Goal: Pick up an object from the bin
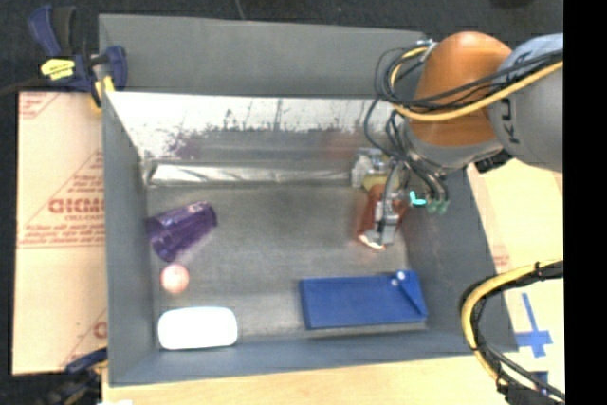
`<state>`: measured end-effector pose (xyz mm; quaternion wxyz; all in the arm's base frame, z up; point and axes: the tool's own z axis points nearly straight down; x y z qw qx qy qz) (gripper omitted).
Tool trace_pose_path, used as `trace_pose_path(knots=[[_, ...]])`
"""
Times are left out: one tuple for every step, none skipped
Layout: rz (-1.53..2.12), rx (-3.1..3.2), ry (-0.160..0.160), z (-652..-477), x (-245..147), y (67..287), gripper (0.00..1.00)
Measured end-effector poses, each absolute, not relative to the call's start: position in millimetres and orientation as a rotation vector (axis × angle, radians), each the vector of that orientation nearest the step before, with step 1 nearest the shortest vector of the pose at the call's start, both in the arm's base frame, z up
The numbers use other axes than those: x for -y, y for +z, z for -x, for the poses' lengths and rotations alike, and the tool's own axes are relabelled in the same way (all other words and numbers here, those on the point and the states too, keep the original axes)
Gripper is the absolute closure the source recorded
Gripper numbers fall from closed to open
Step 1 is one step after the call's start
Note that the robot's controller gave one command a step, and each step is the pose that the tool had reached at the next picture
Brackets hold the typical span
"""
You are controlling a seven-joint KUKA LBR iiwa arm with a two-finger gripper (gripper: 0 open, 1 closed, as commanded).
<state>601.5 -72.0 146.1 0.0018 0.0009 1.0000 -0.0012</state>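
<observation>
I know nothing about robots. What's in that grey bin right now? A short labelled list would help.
bin: grey metal
pincer: low at the bin's right side
at the pincer: reddish thing; whether it is held, cannot tell
left side: purple cup, lying on its side
just below the cup: pink ball
front left corner: white oval
front, right of middle: blue block, flat

Cup (180, 230) left, ball (174, 278) and oval pad (197, 328) before it, flat box (362, 303) front-right, pincer (382, 235) behind box.
</observation>
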Motion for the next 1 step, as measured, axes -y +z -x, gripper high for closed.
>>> trace_pose_path(knots=[[-0.002, -3.138, -0.004, -601.5, 72.0, 146.1, 0.00]])
